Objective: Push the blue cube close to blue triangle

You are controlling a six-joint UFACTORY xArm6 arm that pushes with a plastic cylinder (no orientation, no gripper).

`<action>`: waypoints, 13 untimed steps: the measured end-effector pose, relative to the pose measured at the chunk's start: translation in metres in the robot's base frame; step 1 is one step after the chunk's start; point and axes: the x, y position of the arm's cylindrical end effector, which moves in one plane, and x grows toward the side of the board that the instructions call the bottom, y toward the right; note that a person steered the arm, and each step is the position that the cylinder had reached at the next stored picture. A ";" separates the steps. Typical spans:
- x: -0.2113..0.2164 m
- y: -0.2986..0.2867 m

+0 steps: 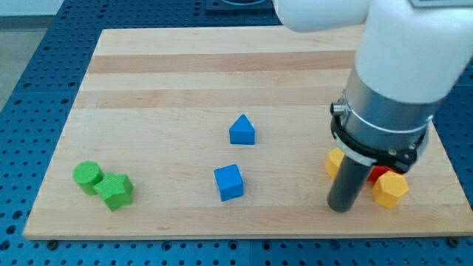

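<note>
The blue cube sits on the wooden board at lower centre. The blue triangle stands just above it, slightly to the view's right, with a clear gap between them. My tip is down on the board at the lower right, well to the right of the blue cube and roughly level with its lower edge. It touches neither blue block.
A green cylinder and a green star-like block lie at lower left. At lower right, a yellow block, a red block and a yellow hexagon cluster beside my rod, partly hidden by the arm.
</note>
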 end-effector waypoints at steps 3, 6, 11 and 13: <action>0.028 0.002; 0.028 -0.002; 0.027 -0.007; 0.027 -0.008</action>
